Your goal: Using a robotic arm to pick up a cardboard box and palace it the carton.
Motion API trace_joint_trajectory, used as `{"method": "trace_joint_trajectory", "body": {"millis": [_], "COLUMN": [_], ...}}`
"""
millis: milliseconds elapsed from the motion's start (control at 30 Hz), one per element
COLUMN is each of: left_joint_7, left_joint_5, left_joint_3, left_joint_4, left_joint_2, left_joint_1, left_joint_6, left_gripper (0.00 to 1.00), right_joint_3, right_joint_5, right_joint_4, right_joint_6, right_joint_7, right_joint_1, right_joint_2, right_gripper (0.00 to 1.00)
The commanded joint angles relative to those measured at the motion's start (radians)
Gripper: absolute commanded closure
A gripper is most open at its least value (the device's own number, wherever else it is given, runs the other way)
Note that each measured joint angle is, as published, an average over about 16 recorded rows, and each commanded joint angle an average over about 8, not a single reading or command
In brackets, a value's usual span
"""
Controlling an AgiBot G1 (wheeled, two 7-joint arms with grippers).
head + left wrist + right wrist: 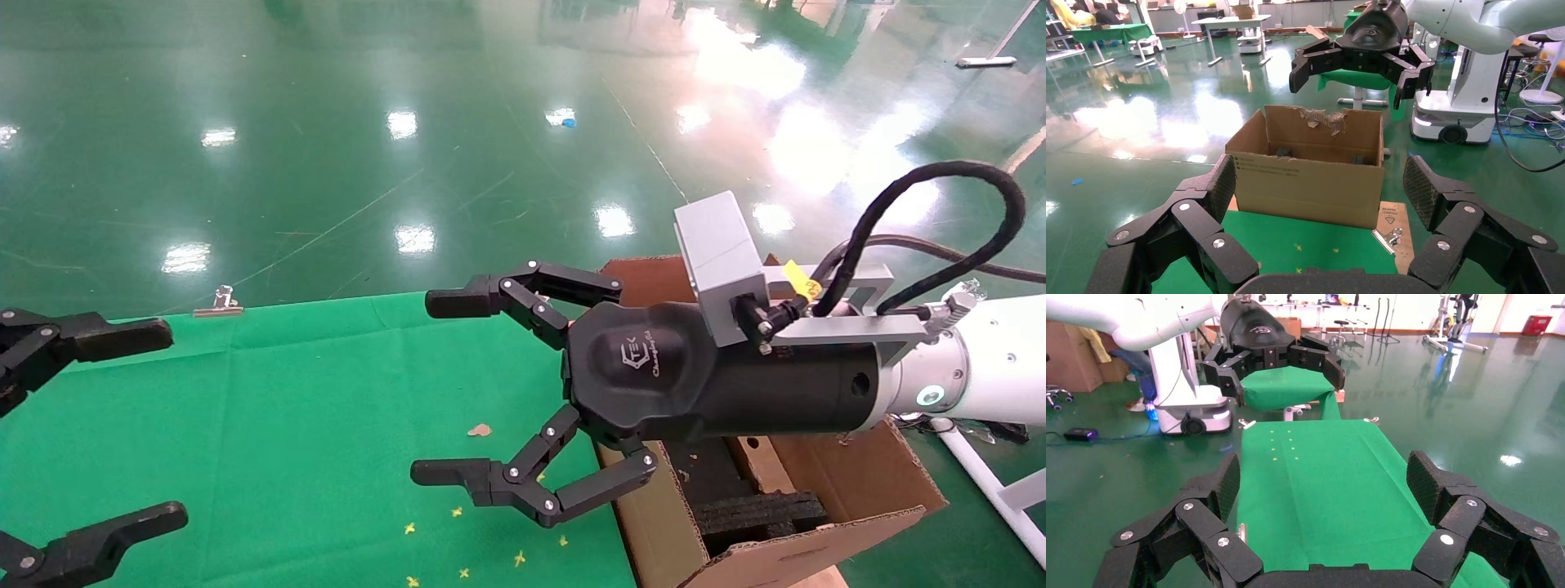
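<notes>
My right gripper (441,388), black on the white robotic arm (989,367), is open and empty. It hovers over the green table just left of the carton (825,547). The carton is large, brown and corrugated, with black foam inserts (760,514) and a torn flap (1324,117). A slim brown cardboard box edge (758,461) with a small round hole stands inside it between the foam. My left gripper (163,425) is open and empty at the table's left side. In the left wrist view the carton (1309,184) stands ahead, with the right gripper (1358,76) above it.
The green cloth (286,392) covers the table and carries small yellow marks (458,513) and a cardboard scrap (480,429). Metal clips (219,302) (1390,236) hold the cloth at its edges. Shiny green floor surrounds the table.
</notes>
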Motion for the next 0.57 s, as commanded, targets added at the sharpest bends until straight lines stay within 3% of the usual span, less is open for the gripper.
{"method": "trace_joint_trajectory", "body": {"millis": [33,567], "left_joint_7": [0.0,0.0], "left_joint_5": [0.0,0.0], "left_joint_3": [0.0,0.0], "left_joint_4": [0.0,0.0], "left_joint_2": [0.0,0.0], "left_joint_1": [0.0,0.0], "left_joint_6": [0.0,0.0], "left_gripper": [0.0,0.0], "right_joint_3": [0.0,0.0], "right_joint_5": [0.0,0.0], "right_joint_4": [0.0,0.0], "right_joint_6": [0.0,0.0], "right_joint_7": [0.0,0.0], "right_joint_1": [0.0,0.0], "right_joint_2": [0.0,0.0], "right_gripper": [0.0,0.0]}}
